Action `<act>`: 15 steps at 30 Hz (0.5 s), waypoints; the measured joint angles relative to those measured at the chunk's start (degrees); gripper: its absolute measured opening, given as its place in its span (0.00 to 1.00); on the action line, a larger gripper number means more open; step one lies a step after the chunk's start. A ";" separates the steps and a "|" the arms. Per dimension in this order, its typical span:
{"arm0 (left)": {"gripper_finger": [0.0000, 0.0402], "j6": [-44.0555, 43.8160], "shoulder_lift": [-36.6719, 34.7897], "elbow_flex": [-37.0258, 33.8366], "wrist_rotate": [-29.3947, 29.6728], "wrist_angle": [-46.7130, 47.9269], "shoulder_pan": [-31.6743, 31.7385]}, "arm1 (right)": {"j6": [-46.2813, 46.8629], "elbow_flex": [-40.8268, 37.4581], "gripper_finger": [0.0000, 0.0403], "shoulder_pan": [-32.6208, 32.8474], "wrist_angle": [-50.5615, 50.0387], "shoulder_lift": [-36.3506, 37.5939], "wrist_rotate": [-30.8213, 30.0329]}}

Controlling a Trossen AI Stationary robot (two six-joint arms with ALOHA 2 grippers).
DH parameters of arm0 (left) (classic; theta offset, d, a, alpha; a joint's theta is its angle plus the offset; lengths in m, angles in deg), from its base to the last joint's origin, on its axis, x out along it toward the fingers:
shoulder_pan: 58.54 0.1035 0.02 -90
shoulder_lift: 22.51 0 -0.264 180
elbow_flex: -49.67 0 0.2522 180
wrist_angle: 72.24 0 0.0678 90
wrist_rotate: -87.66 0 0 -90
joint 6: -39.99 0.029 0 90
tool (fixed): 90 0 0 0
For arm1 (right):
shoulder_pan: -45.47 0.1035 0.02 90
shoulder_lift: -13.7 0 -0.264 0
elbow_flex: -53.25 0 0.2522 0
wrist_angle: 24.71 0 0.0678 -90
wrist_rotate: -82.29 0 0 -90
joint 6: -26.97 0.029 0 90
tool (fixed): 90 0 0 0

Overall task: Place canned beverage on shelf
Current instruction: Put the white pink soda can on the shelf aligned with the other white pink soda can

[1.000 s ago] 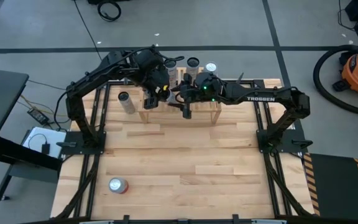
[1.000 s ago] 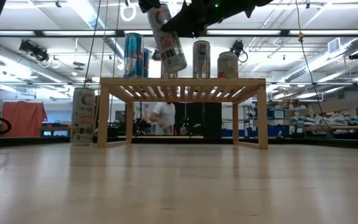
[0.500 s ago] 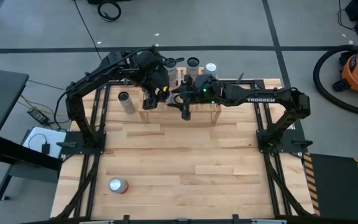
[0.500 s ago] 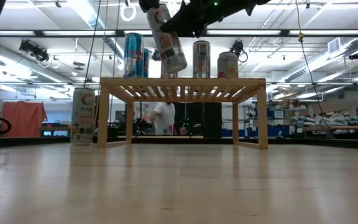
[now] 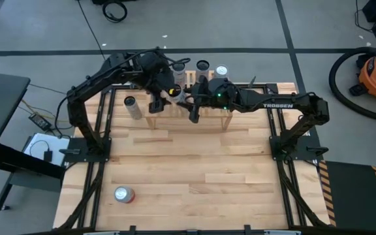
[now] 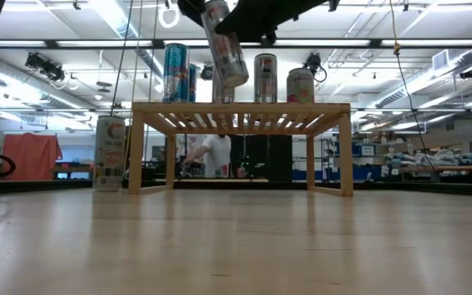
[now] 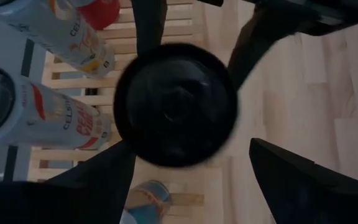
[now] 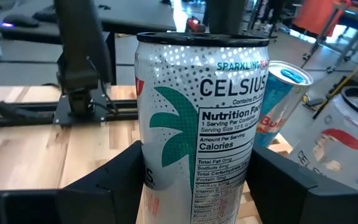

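- Above the shelf (image 6: pixel 240 107), at the table's far edge, the canned beverage (image 6: pixel 225 45) hangs tilted, its lower end clear of the top slats; several other cans (image 6: pixel 265 78) already stand there.
- Right gripper (image 8: pixel 197 193): clenched on the can's body, one finger at each side, as its wrist view shows.
- Left gripper (image 7: pixel 191 186): fingers spread, with a visible gap to the can's dark end on at least one side; it appears to have no hold on the can.
- Step in hand, by judgement: the can seems to rest with the right arm alone, and placing it is not yet done.
- Next move, by judgement: the left gripper must draw clear. The right arm must then bring the can upright over a free spot between the standing cans and lower it squarely before letting go.
- Pose: both arms reach inward from their own sides and meet over the shelf, wrists close together.
- One more can (image 6: pixel 109 153) stands on the table beside the shelf.
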 joint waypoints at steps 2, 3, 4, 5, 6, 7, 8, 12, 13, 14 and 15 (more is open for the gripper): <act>0.78 0.06 -1.01 -0.08 0.49 0.25 -0.74 | 1.13 0.00 0.61 0.05 0.07 0.10 -1.31; 0.78 0.04 -1.56 -0.06 0.65 0.41 -1.30 | 1.29 0.00 0.61 0.09 0.19 0.14 -1.61; 0.78 0.04 -2.12 -0.06 1.16 0.62 -1.91 | 1.52 0.00 0.61 0.17 0.61 0.14 -1.57; 0.78 -0.03 -2.75 -0.06 1.76 0.93 -2.48 | 1.83 0.00 0.61 0.30 1.15 0.14 -1.60; 0.78 -0.39 -3.34 -0.06 1.91 1.33 -3.14 | 2.06 0.00 0.61 0.43 1.69 0.14 -1.71; 0.78 -1.16 -3.86 -0.04 1.80 1.31 -3.89 | 2.17 0.00 0.61 0.47 2.42 0.13 -2.20; 0.78 -1.85 -4.46 0.01 1.64 1.50 -4.57 | 2.26 0.00 0.61 0.50 2.96 0.10 -2.92; 0.78 -4.50 -7.30 -0.01 1.98 2.57 -7.75 | 3.15 -2.60 0.61 0.44 9.43 0.10 -5.33; 0.78 -4.81 -8.07 -0.01 2.14 2.90 -8.46 | 3.56 -4.31 0.61 0.44 12.18 0.12 -5.03; 0.78 -5.54 -8.76 -0.01 2.24 3.00 -9.42 | 3.54 -6.03 0.61 0.46 14.50 0.10 -4.94; 0.78 -5.75 -9.55 -0.01 2.25 3.17 -10.35 | 3.07 -7.66 0.61 0.50 16.96 0.00 -4.99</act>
